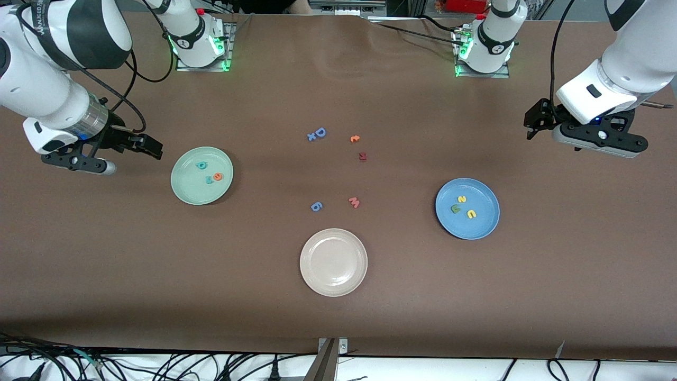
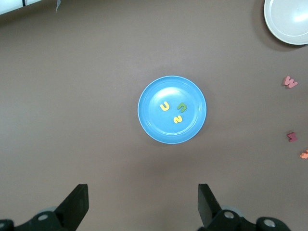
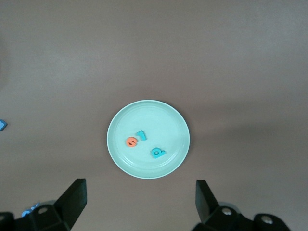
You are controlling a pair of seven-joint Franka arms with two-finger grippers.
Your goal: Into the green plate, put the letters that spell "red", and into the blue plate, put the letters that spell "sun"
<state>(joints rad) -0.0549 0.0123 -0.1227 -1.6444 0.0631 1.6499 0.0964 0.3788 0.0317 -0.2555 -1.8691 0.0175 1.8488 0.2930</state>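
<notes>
The green plate point(image 1: 201, 175) lies on the desk point(image 1: 158, 275) toward the right arm's end, just beside the right claw point(image 1: 153, 148), which hangs over bare desk at the plate's edge with its fingers point(image 3: 72, 202) spread wide and holding nothing. In the plate lie the teal "d" point(image 1: 201, 165), the thin teal "r" point(image 1: 209, 179) and the orange "e" point(image 1: 217, 177), the "r" and "e" touching or nearly so, the "d" a little apart and farther from the front camera.

The blue plate point(image 1: 467, 208) lies toward the left arm's end. The left claw point(image 1: 535, 127) is high up, roughly above that plate, wide open and empty; its fingers point(image 2: 207, 204) frame the plate in the left wrist view. In the blue plate sit the yellow "s" point(image 1: 461, 199), the green arch letter point(image 1: 455, 208) and the yellow arch letter point(image 1: 471, 213), close together.

The right arm reaches out from its base with the wrist turned so the claw points nearly straight down. The left arm bends down from above, claw also pointing nearly straight down.

Mid-desk lie a blue "D" point(image 1: 319, 133), a small blue cross-shaped piece point(image 1: 311, 137) touching it, a small orange letter point(image 1: 355, 139), a dark red letter point(image 1: 362, 156), a pink "w" point(image 1: 354, 202) and a blue "6" point(image 1: 316, 206). A cream-white plate point(image 1: 334, 262) lies nearest the front camera.
</notes>
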